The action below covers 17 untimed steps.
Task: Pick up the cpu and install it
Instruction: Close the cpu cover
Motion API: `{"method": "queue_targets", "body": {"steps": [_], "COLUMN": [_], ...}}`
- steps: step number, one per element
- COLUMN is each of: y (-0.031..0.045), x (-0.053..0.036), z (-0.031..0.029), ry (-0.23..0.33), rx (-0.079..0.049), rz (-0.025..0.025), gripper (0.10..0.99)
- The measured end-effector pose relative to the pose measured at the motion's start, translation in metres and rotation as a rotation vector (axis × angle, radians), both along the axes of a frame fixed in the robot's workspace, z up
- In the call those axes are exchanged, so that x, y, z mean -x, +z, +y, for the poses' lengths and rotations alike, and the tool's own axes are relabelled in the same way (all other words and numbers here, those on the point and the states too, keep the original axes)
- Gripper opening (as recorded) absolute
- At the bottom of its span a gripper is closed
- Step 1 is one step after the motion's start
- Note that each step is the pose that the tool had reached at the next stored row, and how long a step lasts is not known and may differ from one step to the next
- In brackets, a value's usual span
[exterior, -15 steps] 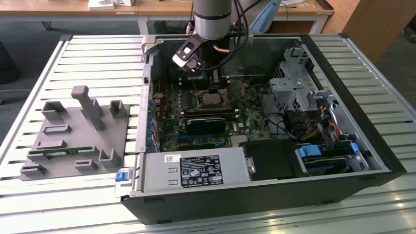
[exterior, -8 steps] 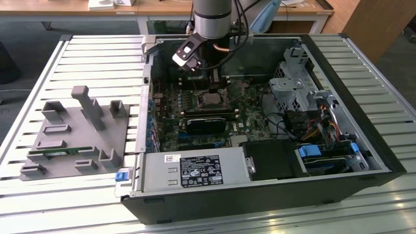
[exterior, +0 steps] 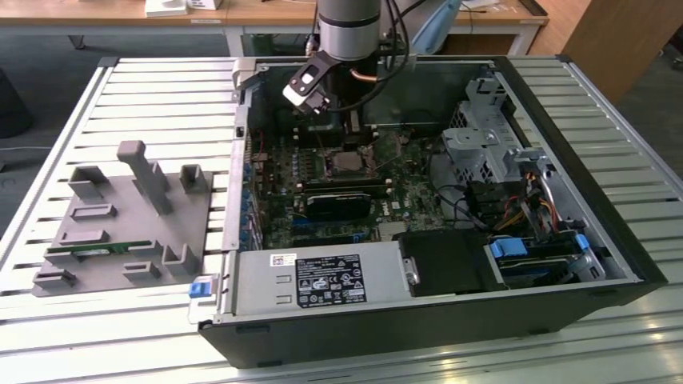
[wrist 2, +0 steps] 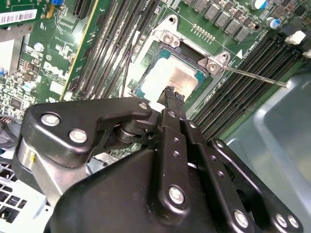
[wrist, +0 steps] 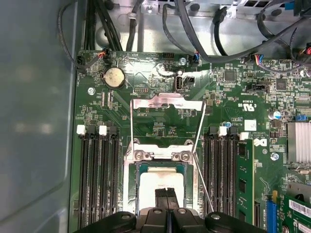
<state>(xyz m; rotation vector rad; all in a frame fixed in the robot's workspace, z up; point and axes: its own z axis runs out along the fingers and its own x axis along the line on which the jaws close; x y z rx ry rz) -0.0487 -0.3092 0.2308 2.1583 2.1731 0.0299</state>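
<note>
The cpu [wrist: 160,178], a flat square chip with a shiny silver top, lies flat in the motherboard socket, and it shows again in the second wrist view [wrist 2: 167,77]. The socket's metal load plate [wrist: 167,103] is flipped open, with its thin lever [wrist 2: 257,77] swung aside. My gripper [wrist: 166,193] hangs right over the chip with its two black fingers pressed together, nothing between them; the tips [wrist 2: 171,92] sit just above the chip's edge. From the exterior view, the gripper [exterior: 357,142] reaches down into the open computer case above the socket [exterior: 347,164].
Black memory slots [wrist: 99,170] flank the socket on both sides. Cables [wrist: 204,43] run along the case wall. A grey fixture tray [exterior: 117,224] with a green memory stick [exterior: 96,250] lies at the exterior view's left. The power supply [exterior: 320,280] and drive cage [exterior: 481,148] crowd the case.
</note>
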Motion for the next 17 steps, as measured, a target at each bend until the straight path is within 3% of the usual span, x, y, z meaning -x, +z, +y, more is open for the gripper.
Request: {"method": "queue_targets", "body": {"steps": [3, 17], "y": [0.0045, 0.0085], "x": [0.0000, 0.0000], "z": [0.0000, 0.0000], "ry": [0.000, 0.000], "rx": [0.000, 0.000], "rz": [0.0018, 0.0024], "gripper": [0.106, 0.106]}}
